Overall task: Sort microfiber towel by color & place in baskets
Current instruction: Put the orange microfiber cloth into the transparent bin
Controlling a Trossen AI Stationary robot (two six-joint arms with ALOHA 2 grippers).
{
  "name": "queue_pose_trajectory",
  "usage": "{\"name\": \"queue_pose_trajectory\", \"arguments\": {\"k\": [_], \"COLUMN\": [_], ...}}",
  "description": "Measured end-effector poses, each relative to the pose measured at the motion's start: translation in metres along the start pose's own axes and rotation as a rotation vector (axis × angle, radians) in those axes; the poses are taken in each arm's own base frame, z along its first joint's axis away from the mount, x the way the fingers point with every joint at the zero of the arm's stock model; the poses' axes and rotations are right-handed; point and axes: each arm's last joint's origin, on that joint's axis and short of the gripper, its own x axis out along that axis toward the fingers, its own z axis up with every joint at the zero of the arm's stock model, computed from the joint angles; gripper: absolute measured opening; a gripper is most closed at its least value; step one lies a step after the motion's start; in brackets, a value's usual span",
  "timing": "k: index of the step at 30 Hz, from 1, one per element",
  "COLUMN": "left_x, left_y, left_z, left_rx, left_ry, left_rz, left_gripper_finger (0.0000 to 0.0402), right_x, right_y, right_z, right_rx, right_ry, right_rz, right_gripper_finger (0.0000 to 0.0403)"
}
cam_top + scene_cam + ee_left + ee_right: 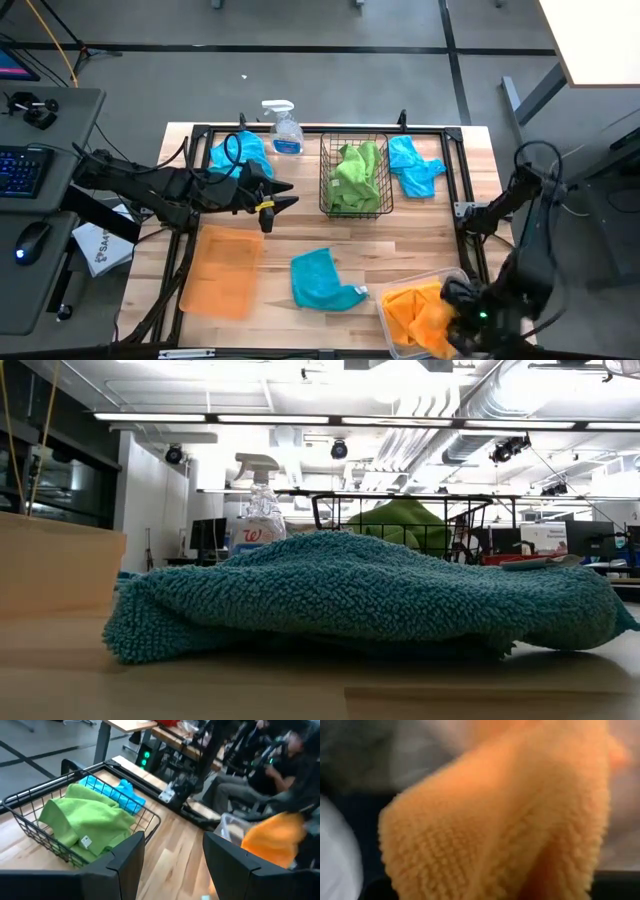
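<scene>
Towels sit sorted by colour in part: green towel (354, 172) fills the wire basket (355, 205) at table centre, orange towel (418, 312) lies in the clear bin (385, 312) at the near right corner, and three blue ones are loose. We see one blue towel (322, 281) flat on the wood near the front, a second (413, 166) just right of the basket, a third (240, 153) beside the spray bottle (284, 128) at the back left. Orange tray (221, 270) lies flat at front left with nothing in it.

Left arm reaches level from the left edge toward the basket; left gripper (283, 196) hovers above the wood between tray and basket, fingers spread, nothing between them. Right arm folds down over the bin; right gripper (458, 318) sits at the orange towel, fingers closed. We cannot tell whether cloth is pinched.

Left wrist view shows the spread fingers (127, 860) with the basket and green towel past them, plus a person seated beyond the table, which the high view lacks. Right wrist view is filled by orange terry. Low view shows the front blue towel (360, 600) across most of the picture, with the bottle (262, 508) and basket (400, 520) behind it; neither gripper appears there.
</scene>
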Motion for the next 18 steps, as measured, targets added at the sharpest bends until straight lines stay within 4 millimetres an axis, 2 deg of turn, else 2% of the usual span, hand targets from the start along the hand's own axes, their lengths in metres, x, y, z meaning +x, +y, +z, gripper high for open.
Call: {"name": "queue_pose_trajectory", "arguments": {"k": [2, 7, 14, 18], "left_x": [0.0, 0.0, 0.0, 0.0], "left_y": [-0.001, -0.001, -0.001, -0.001], "left_z": [0.001, 0.002, 0.001, 0.001], "left_rx": [-0.014, 0.01, 0.013, 0.029], "left_ry": [-0.009, -0.015, -0.014, -0.014], "left_rz": [-0.004, -0.008, -0.007, -0.007], "left_gripper_finger": [0.0188, 0.0188, 0.0188, 0.0188], "right_x": [0.016, 0.047, 0.093, 0.116], "right_y": [-0.008, -0.02, -0.024, -0.043], "right_z": [0.0, 0.005, 0.028, 0.039], "right_rx": [0.146, 0.306, 0.414, 0.438], "right_ry": [-0.053, -0.124, -0.092, -0.083], "right_rz": [-0.1, -0.054, 0.086, 0.033], "right_gripper_finger": [0.0, 0.0, 0.0, 0.0]}}
